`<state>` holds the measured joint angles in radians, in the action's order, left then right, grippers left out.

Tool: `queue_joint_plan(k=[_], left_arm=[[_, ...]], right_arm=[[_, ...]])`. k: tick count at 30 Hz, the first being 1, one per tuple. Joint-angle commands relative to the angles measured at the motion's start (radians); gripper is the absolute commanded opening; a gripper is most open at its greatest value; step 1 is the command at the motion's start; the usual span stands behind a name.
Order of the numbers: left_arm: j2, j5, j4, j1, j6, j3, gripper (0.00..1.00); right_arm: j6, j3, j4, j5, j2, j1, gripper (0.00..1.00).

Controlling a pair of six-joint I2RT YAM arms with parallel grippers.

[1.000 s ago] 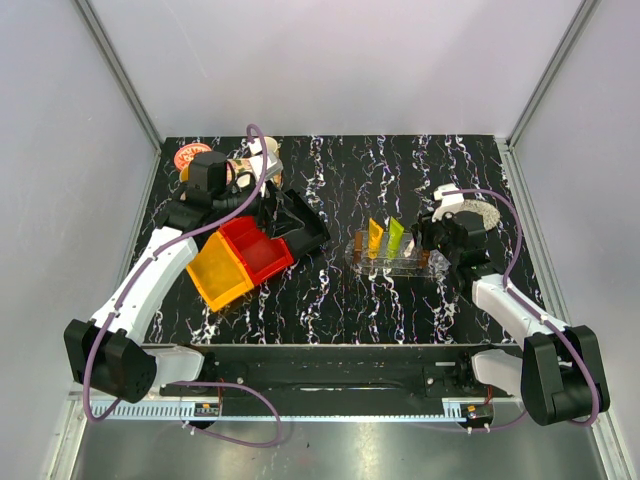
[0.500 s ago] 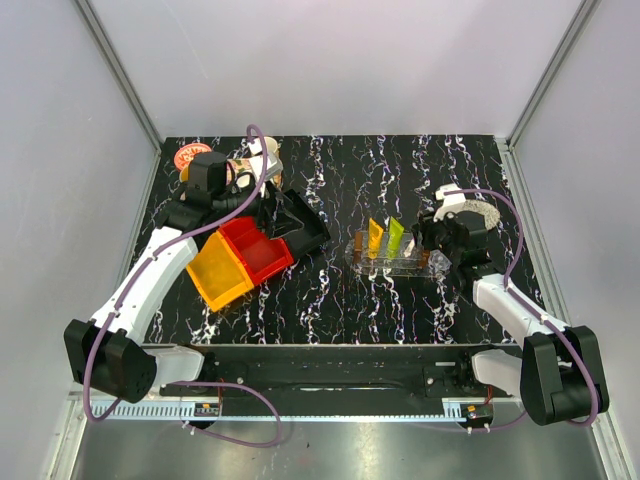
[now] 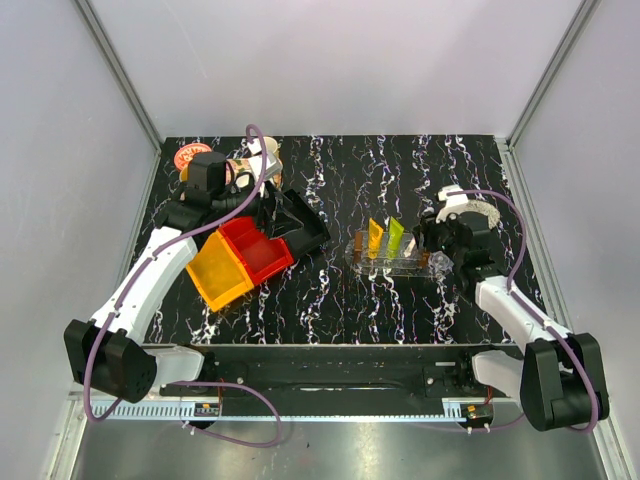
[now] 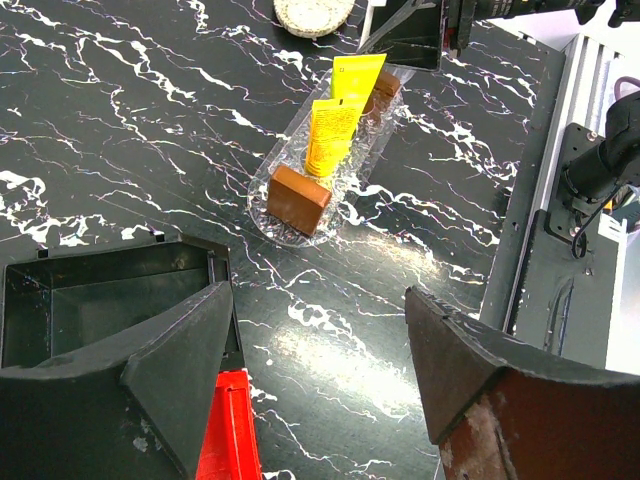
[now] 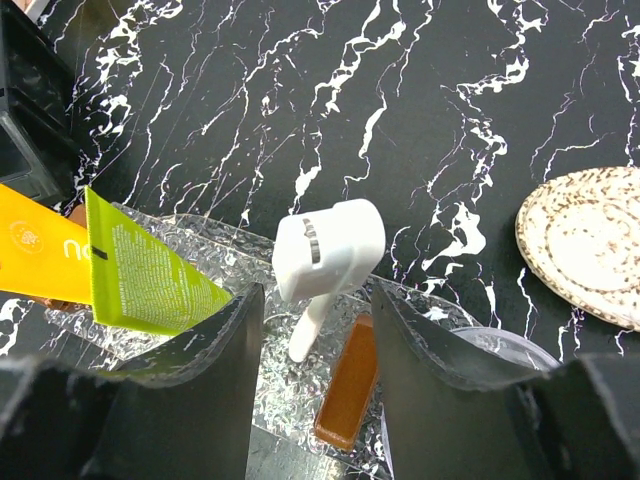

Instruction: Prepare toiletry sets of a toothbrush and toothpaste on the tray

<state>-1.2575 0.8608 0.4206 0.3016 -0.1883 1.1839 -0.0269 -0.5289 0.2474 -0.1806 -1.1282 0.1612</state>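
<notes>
The clear oval tray lies right of centre and carries a clear rack with brown ends. The orange-yellow toothpaste and the lime green toothpaste stand in the rack. The white toothbrush stands upright in the rack beside the green tube. My right gripper is open, its fingers on either side of the toothbrush stem and not touching it. My left gripper is open and empty over the table, beside the black bin.
Yellow, red and black bins sit at the left under the left arm. A floral tray with cups is at the back left. A speckled plate lies behind the right gripper.
The right gripper has drawn back slightly to the right from the rack. The left arm has barely moved.
</notes>
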Motion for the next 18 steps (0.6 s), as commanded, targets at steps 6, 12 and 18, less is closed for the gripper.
queue_joint_plan(k=[6, 12, 18], left_arm=[[0.029, 0.026, -0.019, -0.005, -0.022, -0.007, 0.74], [0.035, 0.027, -0.013, -0.007, -0.022, -0.009, 0.74], [0.038, 0.026, -0.011, -0.007, -0.022, -0.009, 0.74]], right_arm=[[0.008, -0.034, 0.016, -0.040, 0.045, -0.017, 0.53], [0.012, -0.037, 0.007, -0.049, 0.062, -0.023, 0.53], [0.013, -0.042, -0.002, -0.063, 0.080, -0.031, 0.54]])
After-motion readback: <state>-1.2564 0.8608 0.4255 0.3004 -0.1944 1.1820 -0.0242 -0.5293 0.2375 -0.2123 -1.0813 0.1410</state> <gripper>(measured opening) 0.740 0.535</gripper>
